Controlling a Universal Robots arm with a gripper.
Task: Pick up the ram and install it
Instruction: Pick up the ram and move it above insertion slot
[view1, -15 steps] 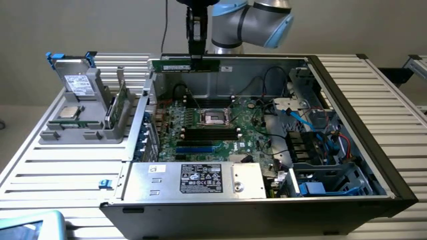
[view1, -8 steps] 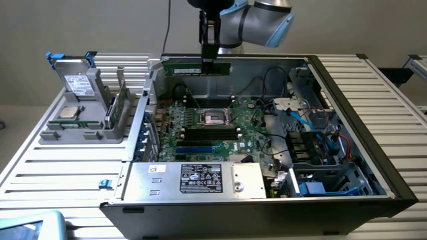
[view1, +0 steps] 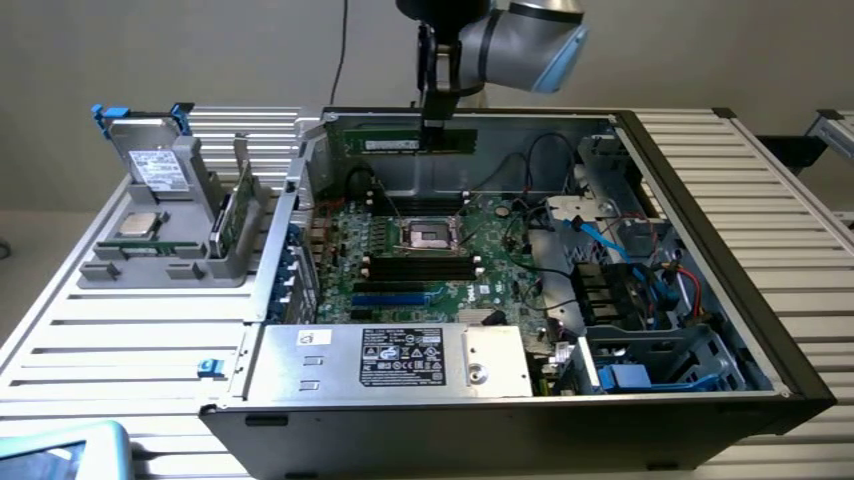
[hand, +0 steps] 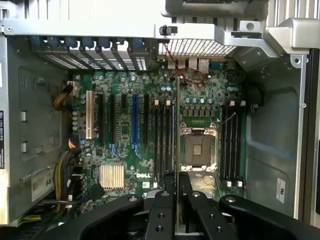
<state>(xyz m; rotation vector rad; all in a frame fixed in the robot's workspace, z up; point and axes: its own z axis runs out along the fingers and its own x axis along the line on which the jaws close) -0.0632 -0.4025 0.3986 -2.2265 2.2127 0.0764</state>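
Observation:
The ram (view1: 400, 141) is a long green stick with a small white label, hanging level above the rear of the open computer case (view1: 694, 200). My gripper (view1: 438, 126) is shut on it a little right of its middle, from above. In the wrist view the ram (hand: 177, 125) appears edge-on as a thin line running out from between the black fingers (hand: 166, 200) of the gripper (hand: 176, 182). Below it lies the green motherboard (hand: 125, 150), with black memory slots (hand: 162, 140) beside the square processor socket (hand: 198, 150). In the exterior view these slots (view1: 420, 266) sit just in front of the socket (view1: 430, 235).
A grey stand (view1: 174, 265) at the exterior view's left holds a grey drive (view1: 160, 165) and a silver processor chip (view1: 138, 222). A metal power supply (view1: 387, 360) fills the case's near side. Cables and a drive cage (view1: 641, 330) crowd its right.

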